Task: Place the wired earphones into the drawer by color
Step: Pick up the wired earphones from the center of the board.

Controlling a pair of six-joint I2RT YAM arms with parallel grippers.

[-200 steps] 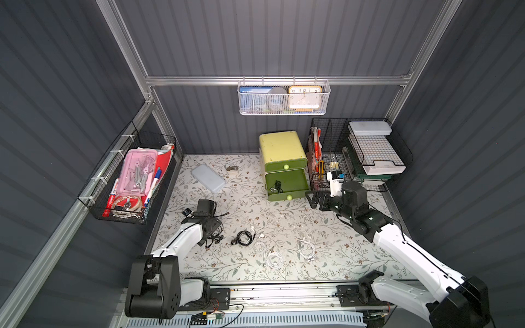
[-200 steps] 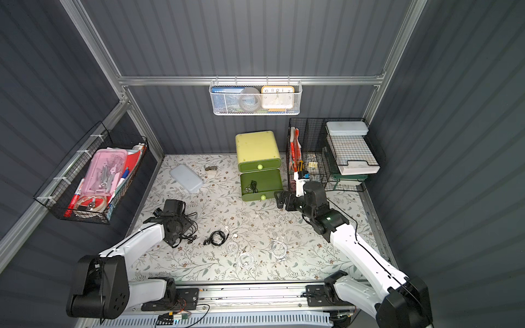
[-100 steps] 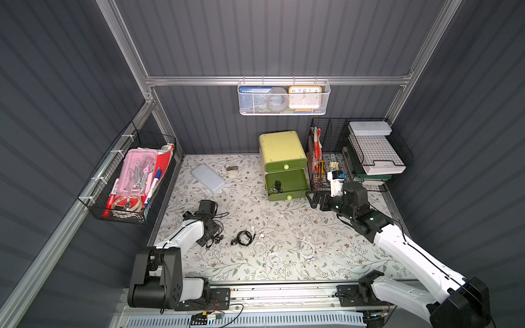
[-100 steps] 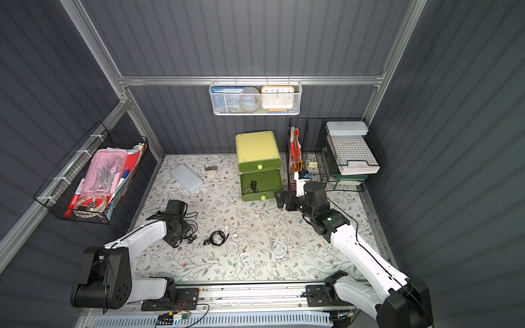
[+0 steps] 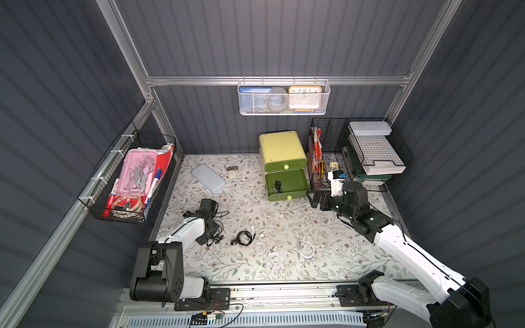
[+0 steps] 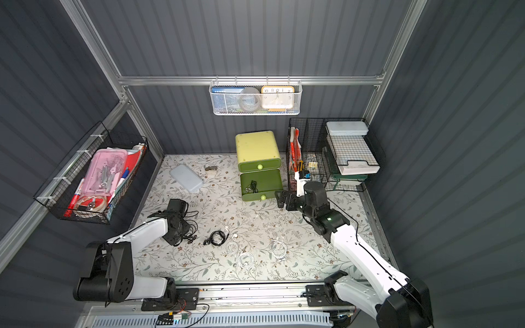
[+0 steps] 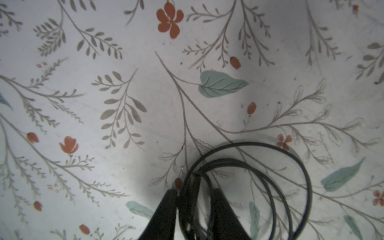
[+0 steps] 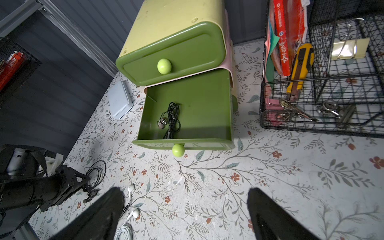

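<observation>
Left wrist view: left gripper sits low over the floral tablecloth. Its two dark fingers are set narrow, with strands of a black earphone coil running between them. The strands lie close to the inner faces, but I cannot tell whether they are pinched. The rest of that coil loops out flat on the cloth.

Both top views: the wrist hides that finger detail, but these views give the layout. Read the table as a clock face with the back wall at 12.
- Left gripper is toward 9 o'clock, with black cable spilling beside it.
- A loose black coil lies at 8 o'clock, nearer the centre and apart from the gripper.
- White earphones lie in several small heaps from 6 to 5 o'clock.
- The green drawer unit stands at 12, its lower drawer pulled out. Only a dark squiggle shows inside.
- Right gripper is at 2 o'clock, near the drawer front and not touching it.

Right wrist view: the squiggle resolves into stored black earphones, bunched on the drawer floor toward one side wall, with grey earbuds visible. The upper drawer is closed. The right gripper's fingers are spread wide with nothing between them. A white earbud lies on the cloth near one fingertip.
</observation>
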